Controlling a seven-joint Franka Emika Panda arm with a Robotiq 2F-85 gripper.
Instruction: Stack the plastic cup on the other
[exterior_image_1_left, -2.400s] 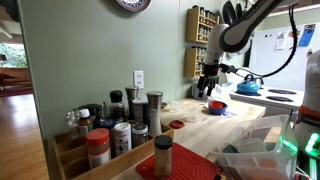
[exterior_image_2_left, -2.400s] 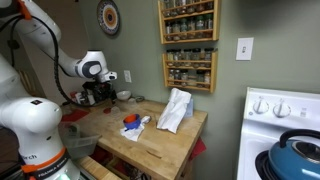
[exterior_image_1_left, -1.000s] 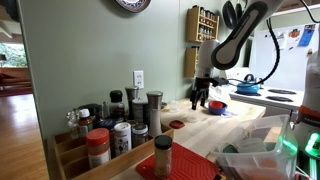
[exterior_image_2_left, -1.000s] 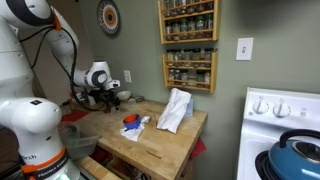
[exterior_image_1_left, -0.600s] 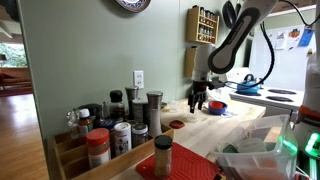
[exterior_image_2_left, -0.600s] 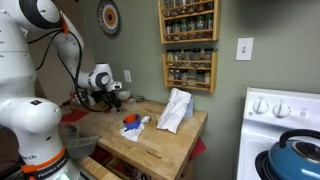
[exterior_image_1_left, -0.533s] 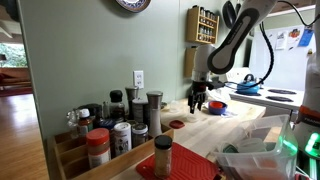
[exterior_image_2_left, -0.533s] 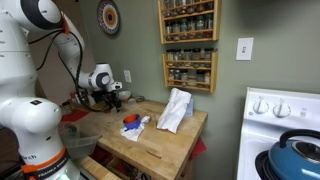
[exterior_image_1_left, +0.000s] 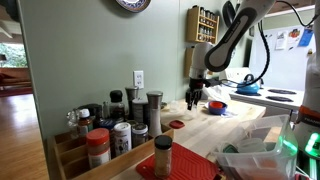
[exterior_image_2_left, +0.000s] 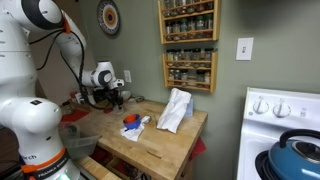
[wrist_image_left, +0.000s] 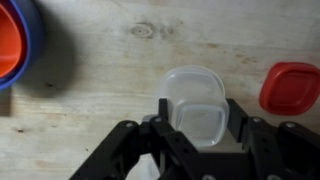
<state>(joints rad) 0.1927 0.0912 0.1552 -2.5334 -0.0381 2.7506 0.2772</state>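
In the wrist view a clear plastic cup (wrist_image_left: 199, 106) stands on the wooden counter between the two fingers of my gripper (wrist_image_left: 200, 118). The fingers flank it on both sides and touch it, so the gripper is closed on it. A blue cup with an orange inside (wrist_image_left: 14, 42) sits at the top left edge, apart from the clear cup. In both exterior views the gripper (exterior_image_1_left: 192, 100) (exterior_image_2_left: 113, 99) hangs low over the back of the counter. The blue cup (exterior_image_1_left: 215, 106) shows beside it. The clear cup is too faint to make out there.
A red lid (wrist_image_left: 291, 87) lies on the counter close to the right finger. A white bag (exterior_image_2_left: 175, 110) and a blue and red item (exterior_image_2_left: 130, 122) lie on the wooden counter (exterior_image_2_left: 165, 140). Spice jars (exterior_image_1_left: 120, 125) crowd one end. A stove with a blue kettle (exterior_image_2_left: 295, 160) stands alongside.
The arm has swung away from the blue cup toward the wall and come down, so the gripper now sits low around the clear cup.
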